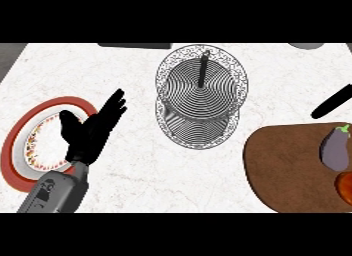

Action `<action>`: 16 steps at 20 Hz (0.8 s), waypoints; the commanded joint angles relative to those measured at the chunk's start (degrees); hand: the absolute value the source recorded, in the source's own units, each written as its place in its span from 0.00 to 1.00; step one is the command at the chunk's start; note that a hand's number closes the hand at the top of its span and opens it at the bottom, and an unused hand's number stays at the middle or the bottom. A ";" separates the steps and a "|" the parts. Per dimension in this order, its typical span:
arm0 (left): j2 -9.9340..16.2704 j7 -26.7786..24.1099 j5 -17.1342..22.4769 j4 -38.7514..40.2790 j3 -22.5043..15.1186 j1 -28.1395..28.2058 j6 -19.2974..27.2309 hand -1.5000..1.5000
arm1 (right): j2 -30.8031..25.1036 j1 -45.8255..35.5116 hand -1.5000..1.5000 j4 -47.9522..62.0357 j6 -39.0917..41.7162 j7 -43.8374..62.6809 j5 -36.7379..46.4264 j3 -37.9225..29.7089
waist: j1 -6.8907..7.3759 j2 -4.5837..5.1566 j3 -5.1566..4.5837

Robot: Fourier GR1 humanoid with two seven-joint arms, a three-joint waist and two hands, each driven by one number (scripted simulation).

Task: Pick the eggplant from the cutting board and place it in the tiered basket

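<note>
**Q:** Black robot hand first, please. Where is it and what is it doing?

**A:** The left hand shows, at the lower left, on a grey forearm that enters from the bottom edge. Its fingers are straight and spread, pointing up and to the right, with the thumb out to the left. It has hold of nothing. It overlaps the right rim of a round plate with a red rim and a speckled white centre. The right hand shows only in part, at the right edge.

**Q:** Where is the eggplant?

**A:** A purple, elongated eggplant with a small green stem lies on a brown, rounded wooden cutting board at the lower right. It sits near the board's right side, stem end pointing up. Just below it, also on the board, is a red tomato, partly cut off by the right edge.

**Q:** And the basket?

**A:** A round, silver wire tiered basket with a dark centre post stands in the upper middle of the white marble counter, between the hand and the board. Both visible tiers hold nothing. It is well apart from the eggplant.

**Q:** Anything else?

**A:** The black, slanted shape at the right edge, above the board, is part of the right hand.
</note>
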 commanded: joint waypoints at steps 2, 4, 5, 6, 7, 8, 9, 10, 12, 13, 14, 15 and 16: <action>0.17 -1.42 -0.56 0.07 -0.02 2.98 -0.47 0.50 | 5.95 -2.38 0.00 4.33 1.67 13.58 -0.21 2.13 | -1.34 -0.33 0.09; 1.83 2.40 1.26 -2.21 2.18 1.21 -0.57 0.50 | 6.89 -3.80 0.00 6.52 2.99 13.59 -1.13 2.60 | -1.51 -0.53 0.09; 1.95 -0.57 0.76 -2.25 1.73 4.04 -1.32 0.50 | 6.71 -3.73 0.00 6.41 2.59 13.59 -0.87 4.12 | -1.92 -0.86 -0.03; 1.92 -1.31 1.04 -0.97 2.23 3.37 -2.07 0.50 | 7.14 -5.00 0.00 9.04 3.18 13.59 -0.17 4.40 | -1.50 -0.41 0.02; -0.09 -0.97 0.13 0.82 1.84 0.67 -0.55 0.50 | 8.08 -6.01 0.00 8.97 2.68 13.59 0.35 4.67 | -2.26 -0.34 0.05; 1.60 1.08 0.81 -2.49 1.83 2.14 -1.39 0.50 | 8.56 -7.59 0.00 11.01 1.78 13.59 1.09 5.17 | -1.52 -0.50 0.07; 1.34 -0.98 1.20 -1.03 3.14 3.73 -1.10 0.50 | 7.98 -5.01 0.00 7.60 1.89 13.59 0.76 6.09 | -2.95 -0.91 0.01; 0.47 -1.79 -0.62 0.11 1.96 2.38 -0.48 0.50 | 7.90 -5.97 0.00 9.79 3.40 13.59 1.03 6.27 | -2.74 -0.58 0.05; 1.32 0.26 0.19 -2.23 2.58 4.24 -0.20 0.50 | 7.28 -5.14 0.00 8.64 2.18 13.59 1.05 6.69 | -3.16 -1.00 0.05; 0.82 1.19 0.31 -3.13 1.71 3.35 -0.76 0.50 | 9.07 -6.00 0.00 11.12 1.32 13.59 1.60 6.82 | -2.52 -0.69 0.10; 0.22 0.42 -0.22 -0.60 2.46 2.67 0.16 0.50 | 8.39 -5.99 0.00 9.98 1.55 13.59 1.57 7.13 | -3.37 -0.80 0.06; 0.83 -0.51 0.70 -0.27 3.93 2.28 -0.79 0.50 | 9.47 -4.37 0.00 9.24 0.10 13.59 2.28 7.62 | -3.39 -0.73 0.08; 0.45 0.40 -0.02 -2.33 2.07 3.66 -0.77 0.50 | 8.38 -6.74 0.00 10.96 1.19 13.59 2.10 7.12 | -2.98 -0.80 0.08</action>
